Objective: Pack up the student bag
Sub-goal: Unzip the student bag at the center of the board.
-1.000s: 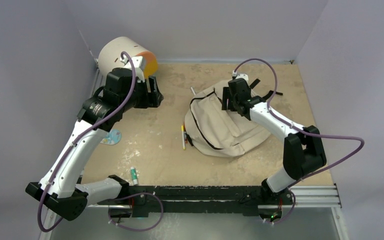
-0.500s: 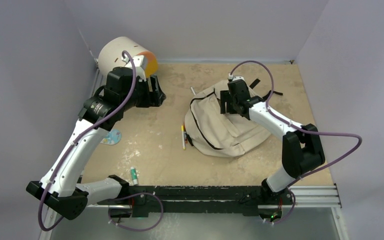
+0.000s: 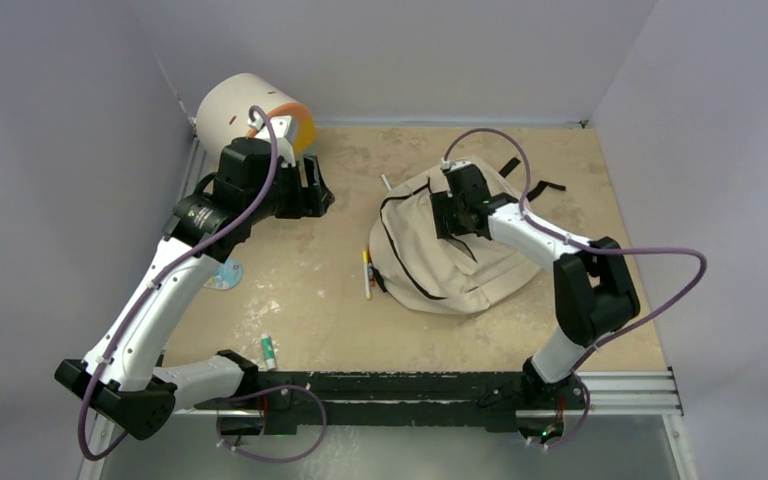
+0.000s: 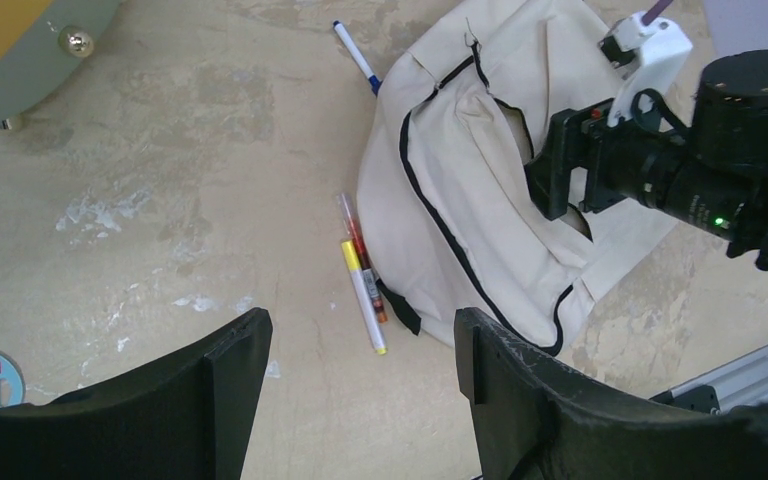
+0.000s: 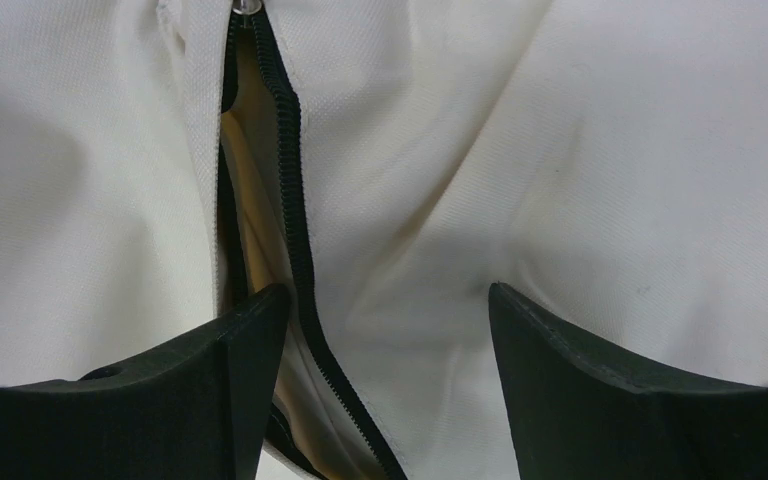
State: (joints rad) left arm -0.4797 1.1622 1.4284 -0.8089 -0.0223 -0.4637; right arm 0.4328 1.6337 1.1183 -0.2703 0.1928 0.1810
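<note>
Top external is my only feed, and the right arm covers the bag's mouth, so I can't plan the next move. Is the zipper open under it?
Observer: Yes. The zipper on the bag is parted, showing tan lining.
Operator: Is the right gripper holding anything?
Observer: No. The right gripper is open, jaws spread over the fabric, with one finger at the gap.
Operator: And the left one?
Observer: The left gripper is open and empty, above the table.
</note>
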